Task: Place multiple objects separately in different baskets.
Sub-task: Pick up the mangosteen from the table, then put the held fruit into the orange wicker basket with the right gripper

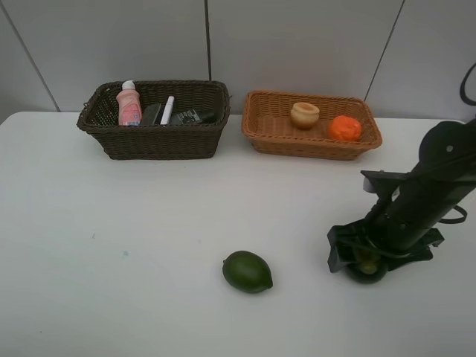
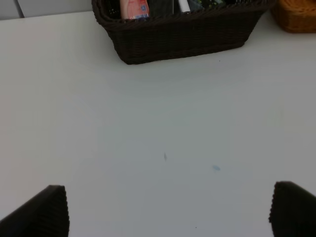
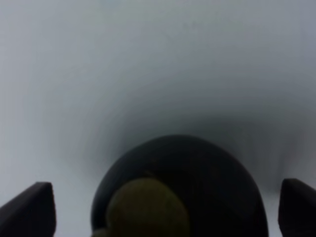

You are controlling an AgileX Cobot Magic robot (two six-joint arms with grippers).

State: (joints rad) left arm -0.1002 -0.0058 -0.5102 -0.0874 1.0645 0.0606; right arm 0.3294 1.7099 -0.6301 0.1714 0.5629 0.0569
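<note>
Dark brown wicker, far left: the dark basket (image 1: 156,141) holds a pink bottle (image 1: 129,106), a black eraser (image 1: 152,114), a white marker (image 1: 168,110) and a dark green bottle (image 1: 195,117).

Left tool (image 2: 168,212): seen only in its own wrist view. Fully open, nothing between the tips, hanging over bare white surface (image 1: 111,260) on the near side of the dark basket. It does not show in the high view.

Green fruit (image 1: 247,271): loose on the surface, near centre, long axis roughly left to right. It is well apart from both baskets.

Light tan basket (image 1: 312,145): far, right of the dark one. It holds a peach (image 1: 304,114) and an orange (image 1: 344,128).

Right tool (image 3: 165,210): down at the surface, near right, jaws at full spread. The dark mangosteen (image 1: 366,269) sits directly under it, between the two tips. There is clear space on both sides, so nothing is gripped yet.

Key relation: the mangosteen is centred in the right tool's gap. It is round, so no axis needs matching. Judgement: closing the jaws is the step in hand. The tan basket lies on the far side of this spot and a little left. The green fruit lies left of the right tool. The right arm is nearer to it.
</note>
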